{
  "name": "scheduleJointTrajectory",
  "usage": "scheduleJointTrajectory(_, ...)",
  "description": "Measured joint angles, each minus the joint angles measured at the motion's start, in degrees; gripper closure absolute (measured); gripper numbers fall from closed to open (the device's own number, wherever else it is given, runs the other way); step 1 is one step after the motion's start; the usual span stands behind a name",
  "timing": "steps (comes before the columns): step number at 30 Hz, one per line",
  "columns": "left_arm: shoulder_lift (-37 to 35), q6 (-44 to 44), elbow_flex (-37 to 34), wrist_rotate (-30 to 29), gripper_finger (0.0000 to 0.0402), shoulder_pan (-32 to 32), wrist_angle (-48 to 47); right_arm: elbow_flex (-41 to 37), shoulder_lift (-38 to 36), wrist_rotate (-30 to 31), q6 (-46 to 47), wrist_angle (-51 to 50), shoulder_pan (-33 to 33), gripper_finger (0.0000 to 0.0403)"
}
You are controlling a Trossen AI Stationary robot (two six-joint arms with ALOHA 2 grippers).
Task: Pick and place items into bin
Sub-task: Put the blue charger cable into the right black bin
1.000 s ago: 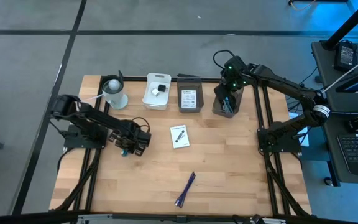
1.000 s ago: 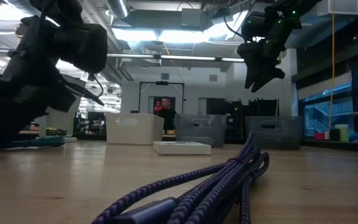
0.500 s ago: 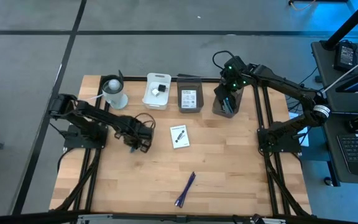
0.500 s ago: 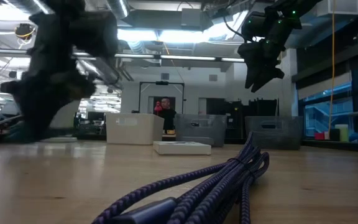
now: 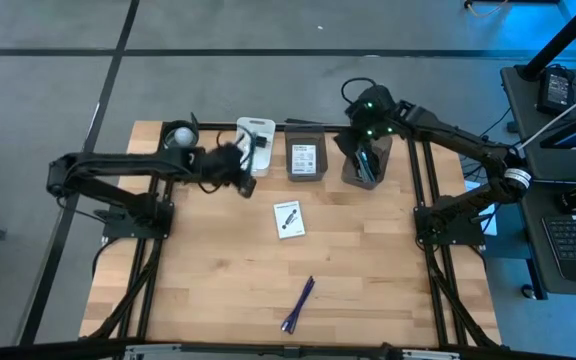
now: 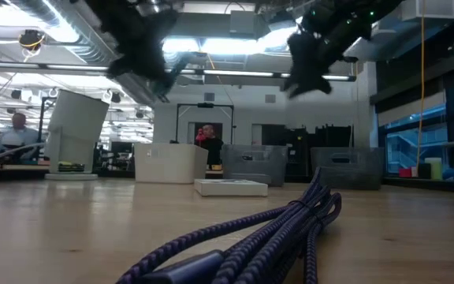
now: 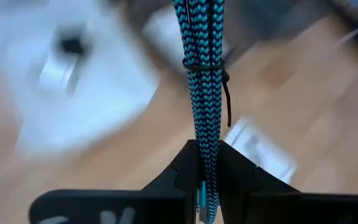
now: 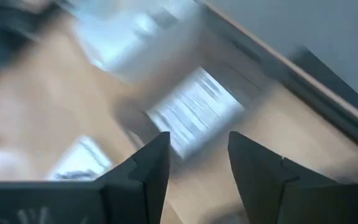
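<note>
A teal-and-black braided cable [image 7: 205, 93], bundled with a thin tie, is clamped between the fingers of the left gripper [image 7: 205, 177] and is carried above the table [image 5: 368, 270], just beside the white bin [image 5: 261, 128] at the far edge. A white card [image 5: 288, 219] is seen lying mid-table, and a bundled purple cable [image 5: 297, 303] nearer the front. The right gripper [image 8: 193, 163] is held with its fingers apart over the dark bin [image 5: 363, 178], next to the grey bin [image 5: 305, 157] holding a printed card.

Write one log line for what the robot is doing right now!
left claw: shut on teal-and-black braided cable, beside white plastic bin | right claw: open, above dark grey bin
</note>
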Motion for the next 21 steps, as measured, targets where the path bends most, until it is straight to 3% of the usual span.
scheduleJointTrajectory(5, 0.6, 14.4, 0.8, 4.7, 0.0376, 3.0, 20.2, 0.0, 0.0, -11.2, 0.5, 16.4, 3.2, 0.0237)
scheduleJointTrajectory(12, 5.8, 23.0, 1.0, 10.8, 0.0376, 3.6, 43.1, 0.0, 0.0, -15.8, 1.8, 32.3, 9.4, 0.0237)
scheduleJointTrajectory(21, 15.3, 25.0, 9.3, 17.5, 0.0376, 3.6, 43.8, 0.0, 0.1, -16.0, 1.8, 38.0, 12.7, 0.0237)
